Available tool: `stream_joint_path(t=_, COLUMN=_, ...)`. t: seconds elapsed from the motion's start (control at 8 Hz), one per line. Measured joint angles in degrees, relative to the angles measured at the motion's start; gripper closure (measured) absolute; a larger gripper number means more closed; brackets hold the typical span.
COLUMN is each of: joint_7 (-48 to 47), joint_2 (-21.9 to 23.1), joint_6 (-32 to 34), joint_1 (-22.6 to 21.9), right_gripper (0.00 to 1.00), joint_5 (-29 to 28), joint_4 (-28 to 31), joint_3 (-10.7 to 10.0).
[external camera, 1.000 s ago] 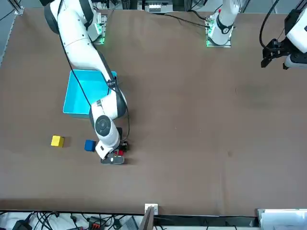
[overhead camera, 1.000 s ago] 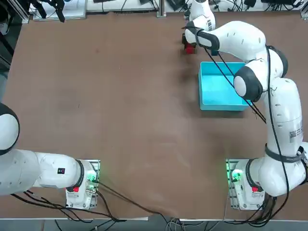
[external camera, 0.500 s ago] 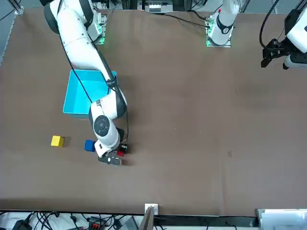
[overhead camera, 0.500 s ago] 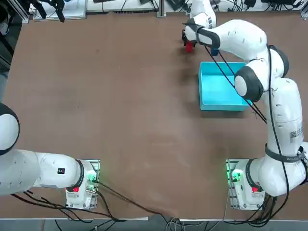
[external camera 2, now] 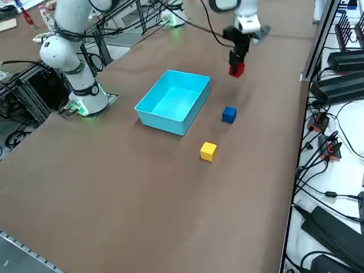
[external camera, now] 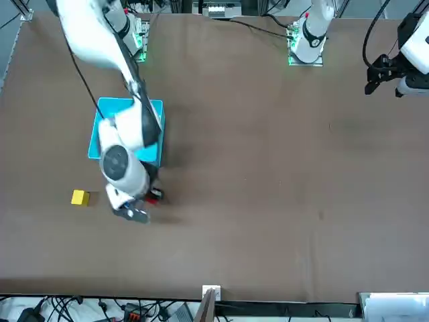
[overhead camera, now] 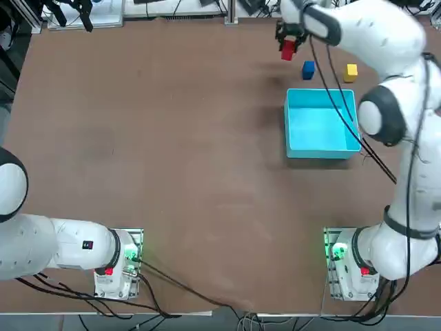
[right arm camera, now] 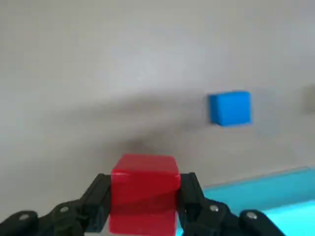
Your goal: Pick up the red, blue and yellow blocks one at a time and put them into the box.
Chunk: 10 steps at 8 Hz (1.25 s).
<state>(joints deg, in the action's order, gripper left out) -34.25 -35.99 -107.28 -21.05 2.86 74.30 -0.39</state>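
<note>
One red block (right arm camera: 145,196) is riding clamped in the right gripper (right arm camera: 145,201). It is needing a level carry over the nearby box (external camera 2: 173,102), clearing its wall.

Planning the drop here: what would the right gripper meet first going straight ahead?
Likely bare tabletop: the right gripper points down, red block between its fingers, though depth is unclear.

From my station I saw black cables (external camera 2: 336,211) strewn over the white surface beyond the table's (external camera 2: 170,227) edge. Two black flat boxes (external camera 2: 346,61) lay there near each other. A metal post (external camera: 206,305) stood against the table's edge, and a red-capped bottle (external camera 2: 45,18) showed at the far corner.
</note>
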Motion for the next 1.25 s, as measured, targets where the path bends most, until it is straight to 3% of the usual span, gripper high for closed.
stream_joint_path(t=0.25, joint_7=2.29, joint_2=12.26, joint_6=-2.11, joint_1=0.85, right_gripper=0.3, joint_5=-0.13, joint_4=15.6, joint_3=-0.01)
stream_joint_path(t=0.5, joint_7=4.73, joint_2=23.9, joint_6=-9.56, joint_1=0.76, right_gripper=0.3, joint_5=-0.17, joint_4=34.11, joint_3=0.08)
stream_joint_path(t=0.75, joint_7=7.36, joint_2=32.09, joint_6=-18.66, joint_1=0.56, right_gripper=0.3, joint_5=-0.16, joint_4=50.21, joint_3=0.39)
stream_joint_path(t=1.0, joint_7=9.06, joint_2=34.73, joint_6=-26.44, joint_1=0.36, right_gripper=0.3, joint_5=-0.13, joint_4=59.39, joint_3=0.6)
stream_joint_path(t=1.25, joint_7=10.19, joint_2=34.02, joint_6=-33.73, joint_1=0.01, right_gripper=0.3, joint_5=-0.12, joint_4=64.31, joint_3=0.61)
